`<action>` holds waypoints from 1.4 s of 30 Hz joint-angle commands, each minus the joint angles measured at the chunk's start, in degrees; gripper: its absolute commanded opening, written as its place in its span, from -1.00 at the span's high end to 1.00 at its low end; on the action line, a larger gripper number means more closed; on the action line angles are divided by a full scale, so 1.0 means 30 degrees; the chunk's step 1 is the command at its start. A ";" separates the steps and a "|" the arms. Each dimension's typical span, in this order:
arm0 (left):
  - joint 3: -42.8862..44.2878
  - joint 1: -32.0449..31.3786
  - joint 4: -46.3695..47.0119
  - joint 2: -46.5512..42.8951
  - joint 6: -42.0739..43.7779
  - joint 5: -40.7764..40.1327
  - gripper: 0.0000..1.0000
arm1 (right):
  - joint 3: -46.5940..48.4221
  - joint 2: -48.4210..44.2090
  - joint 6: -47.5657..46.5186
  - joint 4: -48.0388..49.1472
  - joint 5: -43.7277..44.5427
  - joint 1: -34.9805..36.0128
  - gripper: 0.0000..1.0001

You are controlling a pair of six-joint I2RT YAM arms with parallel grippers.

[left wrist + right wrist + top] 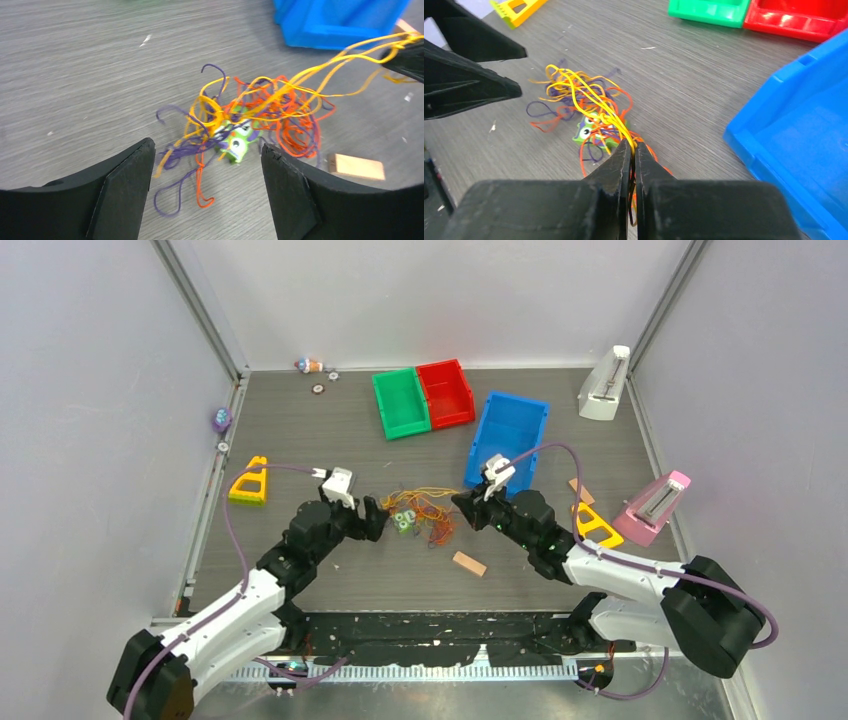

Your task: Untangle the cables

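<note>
1. The cables (pixel 425 512) lay in one messy heap of orange, yellow and purple on the gray table (pixel 300 420). The heap was in the middle of the top view, between the two arms.
2. A little green toy (pixel 235 142) with round eyes sat inside the heap.
3. The left gripper (pixel 206 150) was spread wide and held nothing. It was just beside the left side of the heap.
4. The right gripper (pixel 633 146) was pinched tight on a bunch of yellow cables. Those strands ran from the heap across to it on the right.
5. A blue bin (pixel 508 435) stood just above the right gripper in the top view. A green bin (pixel 400 403) and a red bin (pixel 445 392) stood side by side farther up.
6. A small wooden block (pixel 468 563) lay below and to the right of the heap.
</note>
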 commanded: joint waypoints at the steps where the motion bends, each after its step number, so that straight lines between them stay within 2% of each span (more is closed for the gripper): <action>1: 0.0141 0.0019 0.2654 0.0677 0.0938 0.3956 -0.58 | 0.0488 -0.0098 -0.0427 0.1682 -0.2073 -0.0030 0.89; 6: 0.0735 -0.0083 0.3076 0.2118 0.1030 0.5990 -0.57 | 0.0472 0.0001 -0.0437 0.2038 -0.3302 -0.0017 0.89; 10: 0.1015 -0.0133 0.3124 0.2476 0.1067 0.6191 -0.41 | 0.0732 0.0480 -0.0423 0.2149 -0.4186 -0.0023 0.89; 19: -0.0570 -0.0163 0.4142 -0.0235 0.1202 0.5425 -0.37 | 0.1536 0.1565 -0.0317 0.1717 -0.5155 -0.0022 0.88; 24: -0.0979 -0.0435 0.5949 0.0011 0.1648 0.8237 -0.38 | 0.1606 0.1774 -0.0372 0.1695 -0.5708 -0.0030 0.88; 27: -0.0673 -0.1233 0.5705 0.0469 0.2208 0.7369 -0.38 | 0.1518 0.2014 -0.0422 0.2027 -0.6364 0.0000 0.87; 30: -0.0219 -0.2080 0.5252 0.1054 0.2758 0.6127 -0.48 | 0.1695 0.2408 -0.0470 0.2300 -0.8099 0.0076 0.85; 33: 0.0457 -0.2510 0.4686 0.2172 0.3041 0.5218 -0.65 | 0.2112 0.3039 -0.0571 0.2395 -0.9509 0.0299 0.82; 35: 0.1296 -0.2530 0.3626 0.3476 0.3019 0.4991 -0.65 | 0.2499 0.3497 -0.0795 0.2083 -1.0370 0.0439 0.84; 36: 0.1763 -0.2530 0.3192 0.4115 0.3033 0.5221 -0.58 | 0.2633 0.3672 -0.0852 0.1962 -1.0488 0.0466 0.83; 37: 0.2254 -0.2530 0.2706 0.4675 0.3046 0.5507 -0.40 | 0.2873 0.3979 -0.0873 0.1777 -1.0592 0.0471 0.82; 38: 0.2689 -0.2530 0.2216 0.5144 0.3033 0.5641 -0.09 | 0.2992 0.4173 -0.0892 0.1752 -1.0629 0.0474 0.80; 39: 0.3047 -0.2549 0.1774 0.5477 0.2998 0.5525 0.31 | 0.3026 0.4229 -0.0905 0.1724 -1.0620 0.0475 0.67; 40: 0.3308 -0.2532 0.1521 0.5713 0.2948 0.5226 0.85 | 0.3023 0.4243 -0.0907 0.1688 -1.0496 0.0475 0.51; 41: 0.3414 -0.2538 0.1222 0.5750 0.2761 0.4357 1.00 | 0.2998 0.4206 -0.0938 0.1677 -1.0015 0.0468 0.00; 42: 0.3365 -0.2517 0.0980 0.5674 0.2514 0.3198 1.00 | 0.2869 0.4076 -0.0939 0.1603 -0.9608 0.0486 -0.22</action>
